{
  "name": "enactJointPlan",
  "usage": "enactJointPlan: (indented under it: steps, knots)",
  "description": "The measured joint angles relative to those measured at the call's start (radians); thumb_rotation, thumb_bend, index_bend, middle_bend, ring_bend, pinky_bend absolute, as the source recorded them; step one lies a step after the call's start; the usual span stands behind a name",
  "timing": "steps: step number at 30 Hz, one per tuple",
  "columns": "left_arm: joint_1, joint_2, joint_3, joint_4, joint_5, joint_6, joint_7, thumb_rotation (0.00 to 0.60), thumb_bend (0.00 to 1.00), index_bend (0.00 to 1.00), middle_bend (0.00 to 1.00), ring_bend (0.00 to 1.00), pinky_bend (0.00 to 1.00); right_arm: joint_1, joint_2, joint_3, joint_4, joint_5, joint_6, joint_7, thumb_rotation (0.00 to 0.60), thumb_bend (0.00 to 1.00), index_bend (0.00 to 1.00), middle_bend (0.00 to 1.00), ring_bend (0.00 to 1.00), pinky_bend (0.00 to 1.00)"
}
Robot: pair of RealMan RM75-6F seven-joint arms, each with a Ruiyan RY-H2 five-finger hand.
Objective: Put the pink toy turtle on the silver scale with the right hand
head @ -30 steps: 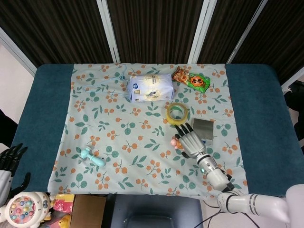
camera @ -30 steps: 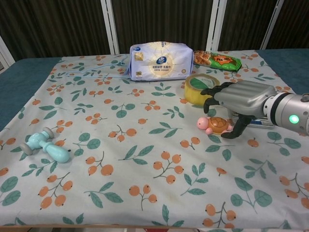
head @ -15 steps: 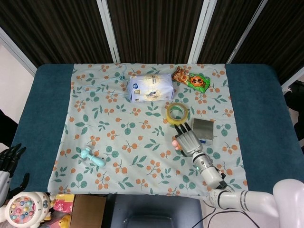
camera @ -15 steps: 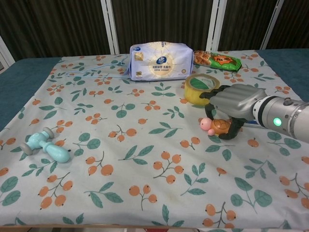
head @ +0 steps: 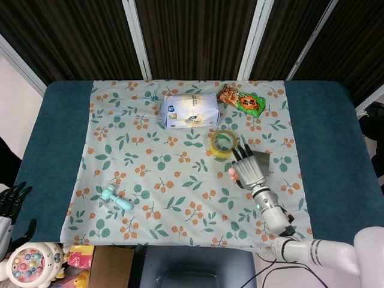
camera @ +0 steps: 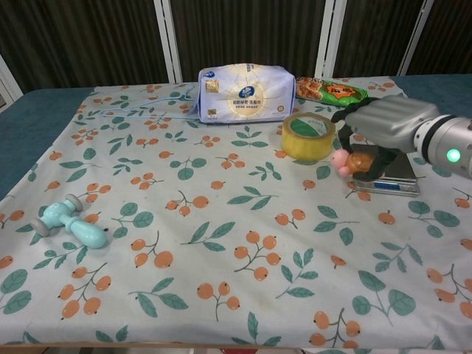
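Observation:
My right hand [head: 251, 168] [camera: 385, 125] grips the pink toy turtle [camera: 352, 161], lifted off the cloth. The turtle's pink head [head: 231, 173] pokes out at the hand's left side and its orange shell sits under the curled fingers. The silver scale [camera: 394, 175] lies flat on the cloth just right of and below the turtle. In the head view the hand covers most of the scale. The turtle hangs over the scale's left edge, apart from the platform. My left hand [head: 9, 206] stays off the table at the lower left, fingers spread and holding nothing.
A yellow tape roll [head: 222, 143] [camera: 307, 136] stands just left of the hand. A tissue pack [head: 189, 111] [camera: 245, 92] and a snack packet [head: 242, 99] [camera: 332, 92] lie at the back. A blue toy [head: 115, 198] [camera: 71, 224] lies at the front left.
The right hand closed around the turtle, lifted it off the cloth and carried it back and right to the scale's left edge. The left hand stayed put.

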Motion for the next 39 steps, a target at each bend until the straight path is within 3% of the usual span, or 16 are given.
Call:
enactJointPlan:
  steps: [6, 10, 14, 18, 21, 30, 33, 39]
  knots:
    - [-0.002, -0.002, -0.003, -0.001, -0.006, -0.005, 0.005, 0.6, 0.47, 0.0, 0.0, 0.0, 0.1, -0.01, 0.058, 0.014, 0.044, 0.035, -0.01, 0.028, 0.6, 0.47, 0.77, 0.17, 0.0, 0.0]
    - [-0.004, -0.004, -0.004, -0.001, -0.01, -0.011, 0.011, 0.6, 0.47, 0.0, 0.0, 0.0, 0.1, -0.007, 0.051, 0.02, 0.13, 0.08, -0.058, 0.048, 0.6, 0.47, 0.67, 0.17, 0.0, 0.0]
    - [-0.004, -0.005, -0.007, -0.002, -0.018, -0.014, 0.018, 0.6, 0.47, 0.0, 0.0, 0.0, 0.1, 0.001, 0.029, 0.025, 0.2, 0.1, -0.116, 0.09, 0.6, 0.47, 0.47, 0.13, 0.0, 0.0]
    - [-0.003, -0.008, -0.011, -0.002, -0.025, -0.014, 0.024, 0.6, 0.47, 0.0, 0.0, 0.0, 0.1, 0.009, 0.014, 0.025, 0.225, 0.102, -0.14, 0.114, 0.6, 0.47, 0.12, 0.05, 0.0, 0.0]
    - [-0.004, -0.008, -0.01, -0.001, -0.022, -0.016, 0.022, 0.6, 0.47, 0.0, 0.0, 0.0, 0.1, 0.011, 0.02, 0.026, 0.218, 0.105, -0.146, 0.124, 0.6, 0.45, 0.01, 0.02, 0.0, 0.0]
    - [0.0, -0.007, -0.011, 0.0, -0.019, -0.006, 0.02, 0.6, 0.47, 0.0, 0.0, 0.0, 0.1, -0.037, 0.103, 0.027, 0.097, 0.028, -0.082, 0.227, 0.6, 0.42, 0.0, 0.0, 0.0, 0.0]
    - [-0.001, -0.008, -0.012, 0.0, -0.019, -0.006, 0.024, 0.6, 0.47, 0.0, 0.0, 0.0, 0.1, -0.101, 0.154, 0.008, 0.007, -0.076, 0.022, 0.295, 0.6, 0.34, 0.0, 0.0, 0.0, 0.0]
    - [-0.001, -0.015, -0.013, 0.001, -0.02, -0.008, 0.038, 0.6, 0.47, 0.0, 0.0, 0.0, 0.1, -0.315, 0.255, -0.103, -0.153, -0.333, 0.348, 0.402, 0.6, 0.26, 0.0, 0.0, 0.0, 0.0]
